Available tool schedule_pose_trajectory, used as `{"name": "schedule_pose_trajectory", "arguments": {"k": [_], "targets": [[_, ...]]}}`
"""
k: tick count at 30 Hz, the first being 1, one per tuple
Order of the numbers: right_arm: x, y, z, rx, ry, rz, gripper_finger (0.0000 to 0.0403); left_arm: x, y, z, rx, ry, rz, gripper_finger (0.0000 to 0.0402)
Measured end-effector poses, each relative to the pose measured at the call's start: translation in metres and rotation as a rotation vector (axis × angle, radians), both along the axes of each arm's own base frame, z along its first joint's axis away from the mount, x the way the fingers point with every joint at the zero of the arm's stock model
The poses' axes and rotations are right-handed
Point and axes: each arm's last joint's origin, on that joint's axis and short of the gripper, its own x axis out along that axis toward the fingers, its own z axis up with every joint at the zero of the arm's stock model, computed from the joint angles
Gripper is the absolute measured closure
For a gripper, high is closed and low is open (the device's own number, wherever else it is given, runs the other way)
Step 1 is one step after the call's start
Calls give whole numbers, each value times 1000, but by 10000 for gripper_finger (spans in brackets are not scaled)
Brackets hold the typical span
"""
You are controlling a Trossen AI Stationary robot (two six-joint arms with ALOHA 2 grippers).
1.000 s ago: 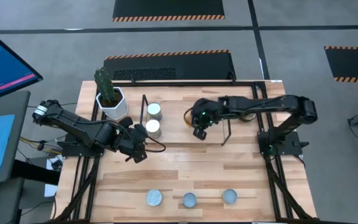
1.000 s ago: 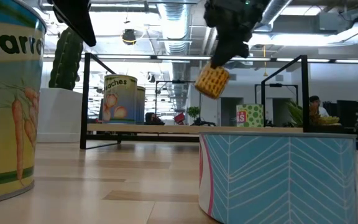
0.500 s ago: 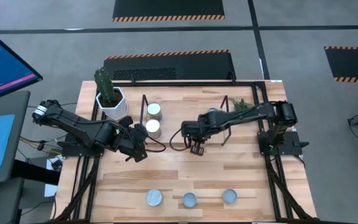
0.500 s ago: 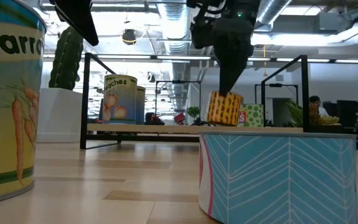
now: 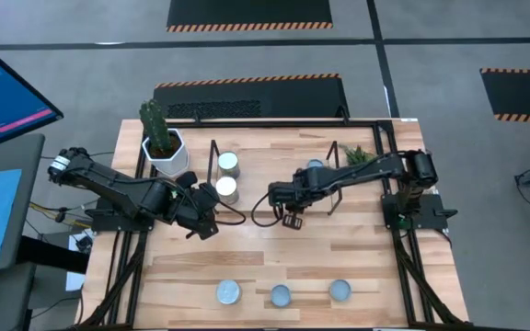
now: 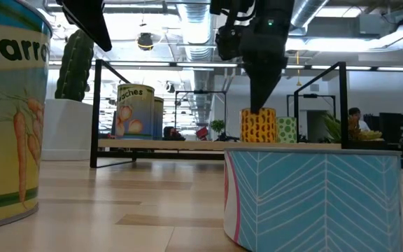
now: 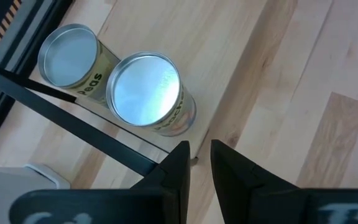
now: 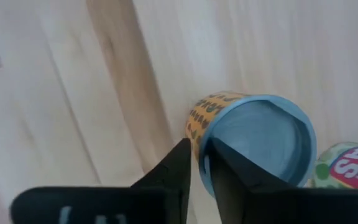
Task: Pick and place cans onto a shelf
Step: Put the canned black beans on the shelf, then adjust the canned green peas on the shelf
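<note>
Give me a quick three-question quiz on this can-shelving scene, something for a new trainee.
1. True or false: three cans stand in a row along the table edge farthest from the cactus.
2. The right gripper is directly above: A a carrot can, B a yellow patterned can, C the white pot?
3. How many silver-topped cans show ahead of the left gripper?
Key: 1 true; 2 B; 3 two.

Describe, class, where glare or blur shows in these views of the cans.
Left wrist view: glare whitens the lid of the nearer can. Right wrist view: the yellow can and the wood look soft, out of focus. Low view: the carrot can looms large, cropped by the frame edge.
</note>
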Motion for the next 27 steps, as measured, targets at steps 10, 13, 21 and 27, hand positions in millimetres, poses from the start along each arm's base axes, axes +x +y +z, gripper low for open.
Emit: {"name": "schedule_pose_trajectory", "arguments": {"k": [10,13,21,27], "targets": [[3,-4,21,-10,-39,-8,294,0,0,0,1,-1,0,349],[8,-4,39,-21,-89,-1,295,0,0,0,7,-4,3,349],[-4,-11,82,-47,-1,14,295,0,0,0,7,-4,3,349],[-21,-39,79,-96,171,-64,295,0,0,0,8,-3,2,349]]}}
